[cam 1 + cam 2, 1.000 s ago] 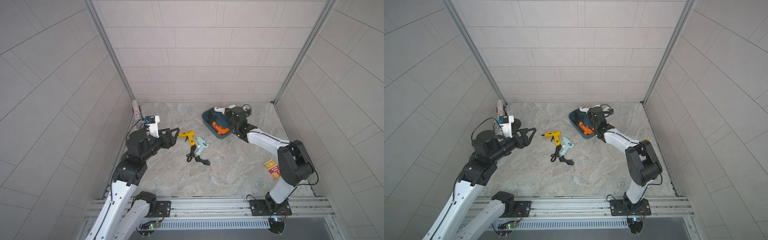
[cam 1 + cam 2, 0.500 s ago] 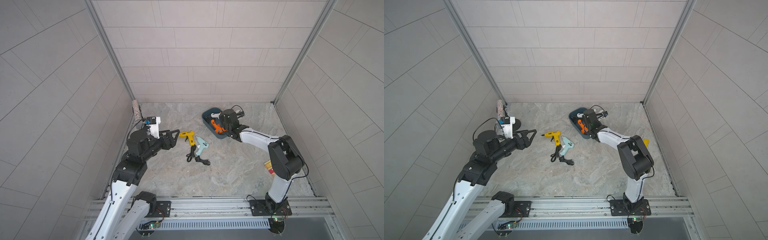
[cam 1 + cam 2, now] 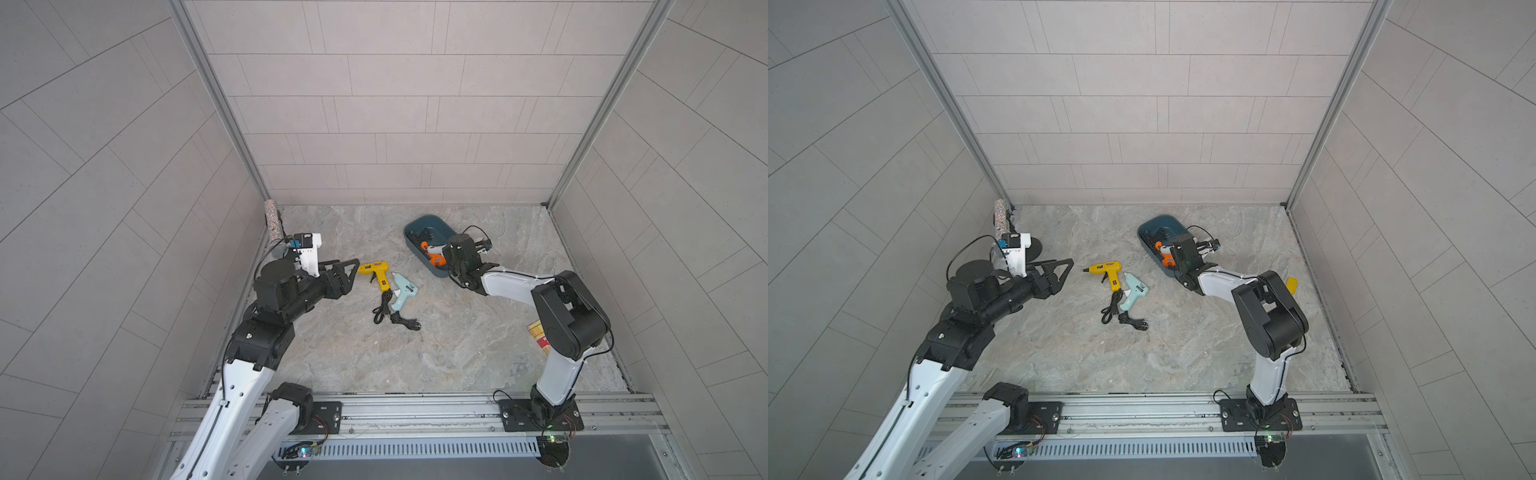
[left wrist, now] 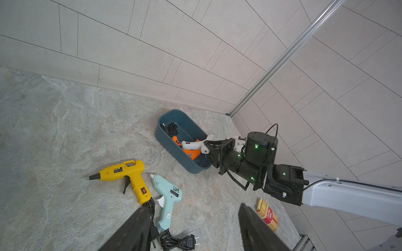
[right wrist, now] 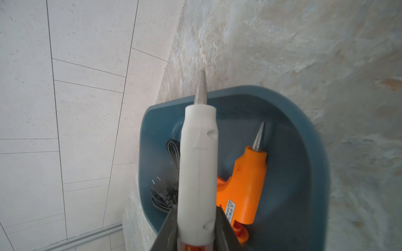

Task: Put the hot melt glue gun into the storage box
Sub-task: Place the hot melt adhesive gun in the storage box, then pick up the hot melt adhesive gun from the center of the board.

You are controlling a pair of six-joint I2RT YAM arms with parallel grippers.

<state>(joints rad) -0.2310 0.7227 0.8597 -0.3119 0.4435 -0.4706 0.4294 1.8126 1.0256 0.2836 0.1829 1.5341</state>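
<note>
Over the storage box (image 5: 319,165), my right claw (image 5: 196,219) is clamped on the white glue gun (image 5: 199,165), with the nozzle reaching past the far rim. An orange glue gun (image 5: 250,178) and a coiled black cord (image 5: 171,150) lie inside the box. My left claw (image 3: 352,272) stands with jaws apart and empty, near the nozzle of the yellow glue gun (image 3: 374,270). A light-blue glue gun (image 3: 402,291) lies just beside it on the table.
</note>
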